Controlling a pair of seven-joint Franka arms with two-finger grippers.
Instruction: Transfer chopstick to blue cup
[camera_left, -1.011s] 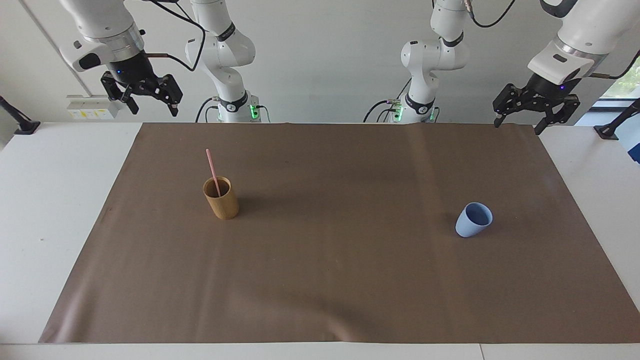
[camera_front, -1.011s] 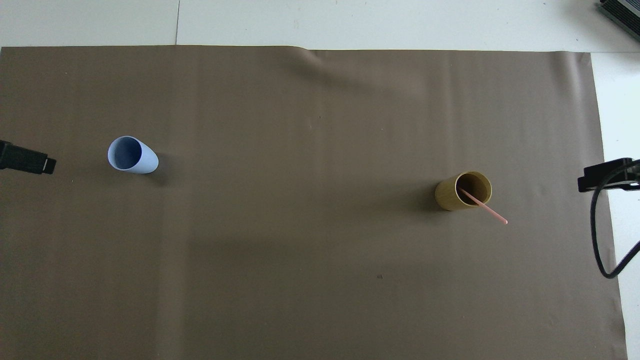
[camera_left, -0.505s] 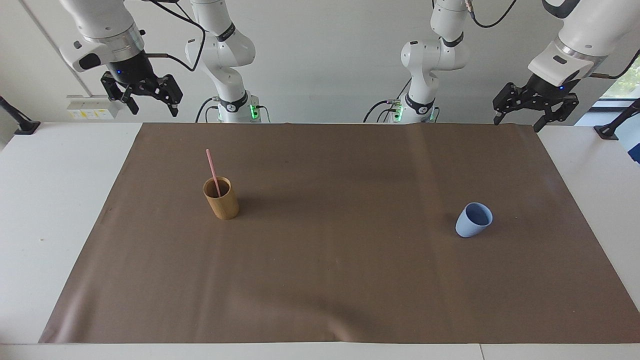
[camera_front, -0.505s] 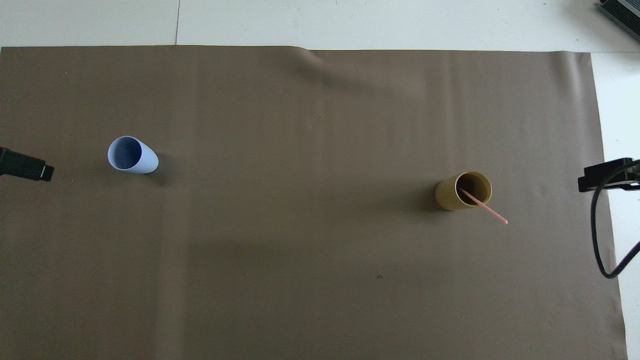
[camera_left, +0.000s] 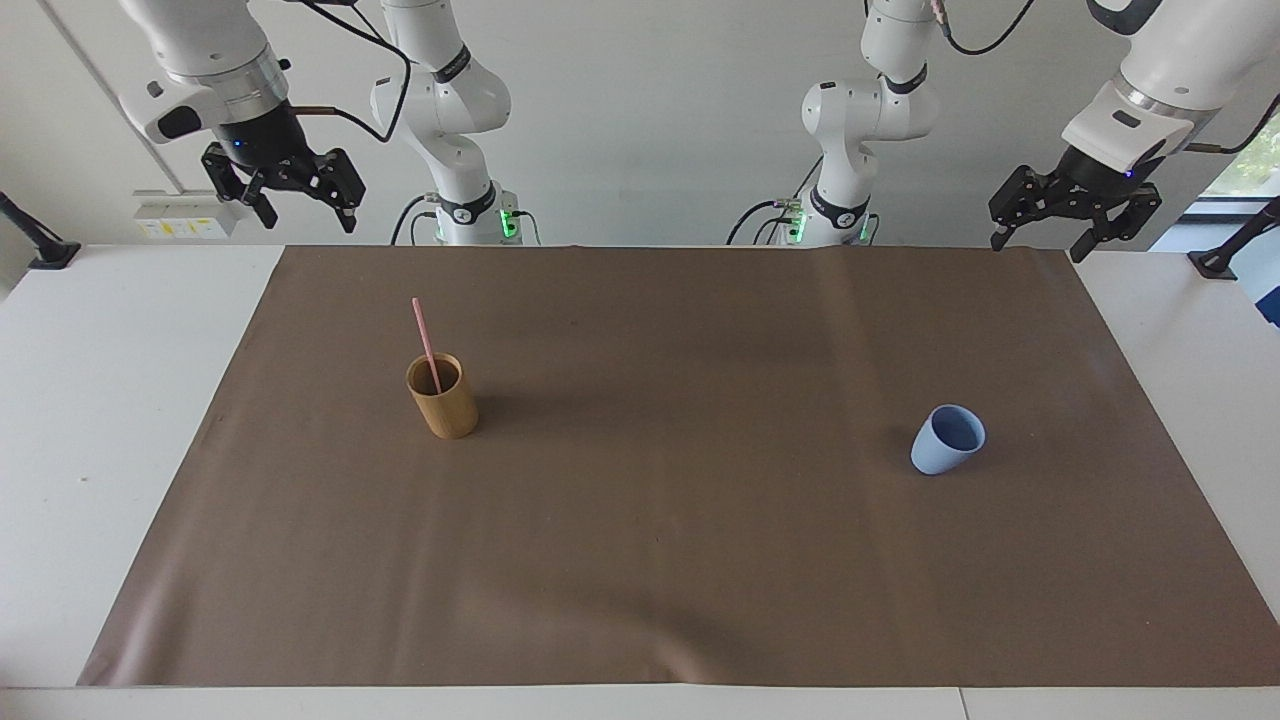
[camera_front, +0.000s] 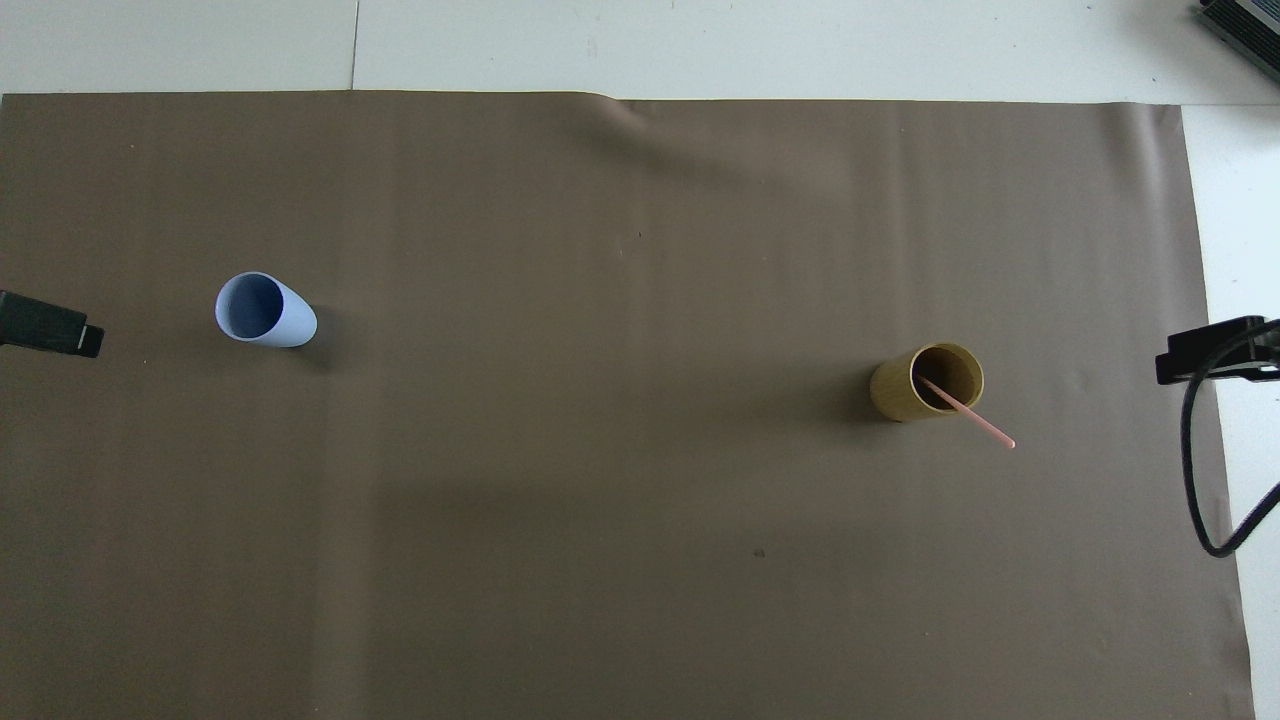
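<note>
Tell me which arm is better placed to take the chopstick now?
Right. The chopstick stands in the tan cup at the right arm's end; the open right gripper hangs closer than the left gripper.

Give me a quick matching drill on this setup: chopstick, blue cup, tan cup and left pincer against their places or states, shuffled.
1. chopstick
2. blue cup
3. tan cup
4. left pincer

a. empty, toward the left arm's end of the mat
b. open, raised in the air
c. leaning inside the tan cup
d. upright, toward the right arm's end of the mat

Pairs: 1-c, 2-a, 3-d, 4-b
</note>
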